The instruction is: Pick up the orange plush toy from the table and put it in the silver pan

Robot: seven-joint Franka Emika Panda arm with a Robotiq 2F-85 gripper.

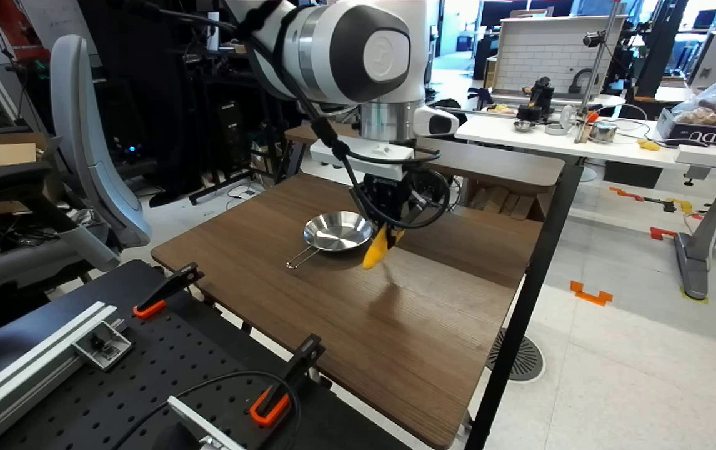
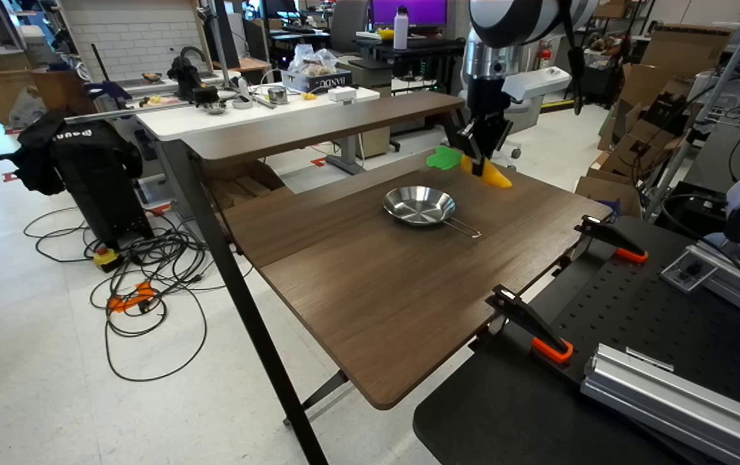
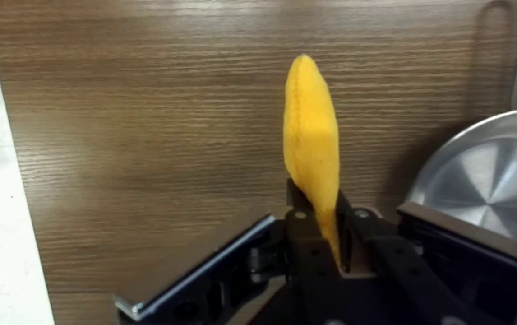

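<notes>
Orange plush toy, tapered and yellow-orange, is pinched in the claw at the center of the wrist view, its rounded end pointing toward the top. To its right, the silver pan, near but apart, is cut off by the view's edge. In an exterior view, from left to right: the pan rests on the brown wood-grain surface; then come the toy's green tip, the claw, and the toy's body, held above the surface; farther right, two black-and-orange clamps.
</notes>
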